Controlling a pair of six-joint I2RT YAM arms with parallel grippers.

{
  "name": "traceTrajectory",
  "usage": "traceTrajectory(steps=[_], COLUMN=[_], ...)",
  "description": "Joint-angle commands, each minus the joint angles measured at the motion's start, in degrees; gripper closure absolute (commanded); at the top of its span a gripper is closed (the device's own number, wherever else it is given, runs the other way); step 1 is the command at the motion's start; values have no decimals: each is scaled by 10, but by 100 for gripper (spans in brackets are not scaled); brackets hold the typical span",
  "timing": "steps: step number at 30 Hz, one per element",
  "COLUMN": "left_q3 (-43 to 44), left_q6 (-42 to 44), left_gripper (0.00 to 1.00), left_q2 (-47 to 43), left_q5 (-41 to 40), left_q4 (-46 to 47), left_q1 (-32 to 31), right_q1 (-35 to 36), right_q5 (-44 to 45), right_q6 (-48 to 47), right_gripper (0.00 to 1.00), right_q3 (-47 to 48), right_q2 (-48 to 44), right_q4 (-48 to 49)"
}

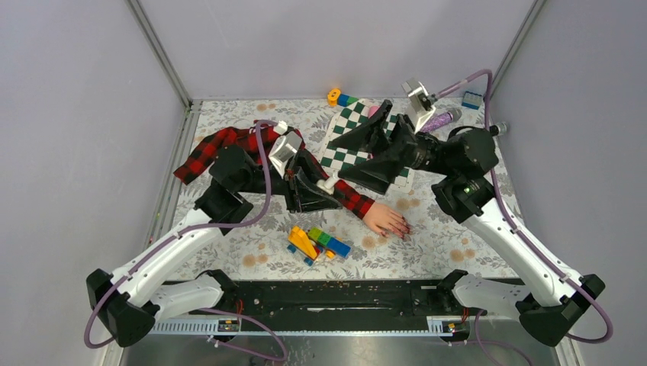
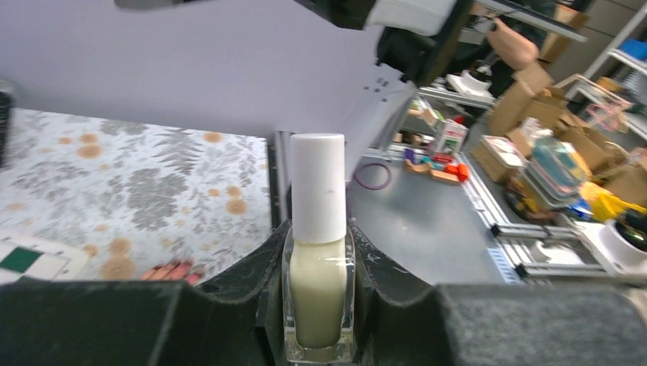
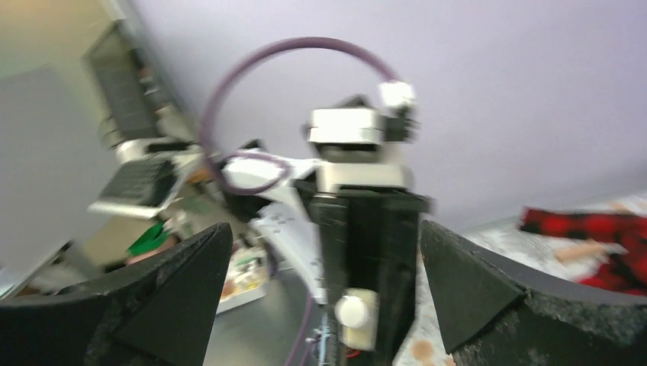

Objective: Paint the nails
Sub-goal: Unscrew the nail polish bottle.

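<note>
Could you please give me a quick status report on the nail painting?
Left fingers shut on polish bottle, cap on. Right fingers open, facing the cap. Nails on table; toy blocks near the hand.

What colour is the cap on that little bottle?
White cap, on a bottle of pale creamy liquid; the left wrist view shows it best.

The left arm and right arm had white links, black joints and purple cables looping alongside.
</note>
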Motion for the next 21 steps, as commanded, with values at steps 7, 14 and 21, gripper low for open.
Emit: traceTrajectory(steps=[7, 14, 21], left_q3=[-6, -17, -22], left_q6=[151, 148, 147], left_gripper=[100, 100, 100], left_q2=[-66, -65, -66], left_q5=[-266, -309, -321], left_q4=[-123, -126, -126], left_q1=[-8, -8, -8], right_q1=[11, 80, 104], right_q5=[305, 373, 387], right_q6=[-48, -72, -78], right_gripper=[11, 18, 25], right_q3=[-89, -93, -65], right_q2=[-49, -51, -16], right_q4=[-122, -136, -157])
